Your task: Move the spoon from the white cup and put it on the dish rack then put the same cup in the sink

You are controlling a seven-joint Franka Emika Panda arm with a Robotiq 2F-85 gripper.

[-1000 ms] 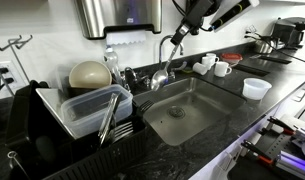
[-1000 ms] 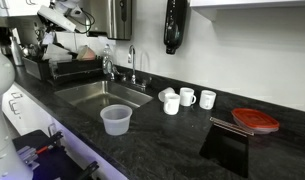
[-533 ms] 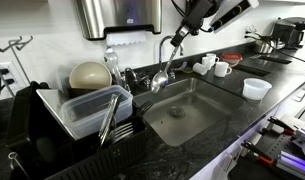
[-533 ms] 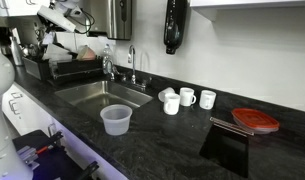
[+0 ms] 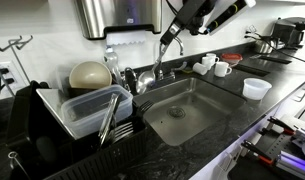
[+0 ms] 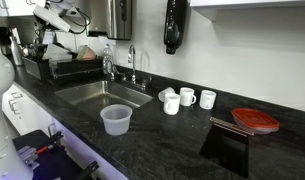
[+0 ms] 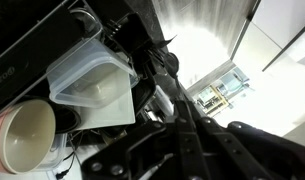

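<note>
My gripper hangs high over the back edge of the sink, shut on a thin silver spoon that dangles down and to the left, toward the faucet. In an exterior view the gripper is above the black dish rack. The dish rack stands left of the basin. Three white cups with handles stand together on the counter past the sink; the cups stand apart from the gripper. In the wrist view the dark fingers are pressed together.
The rack holds a clear plastic container, a beige bowl and long utensils. A handle-less clear tub sits near the counter's front edge. A curved faucet rises behind the basin. A red-lidded dish lies farther along.
The gripper has carried the spoon a little leftward, toward the dish rack; the spoon's lower end has swung left past the faucet. Cups and tub are unmoved.
</note>
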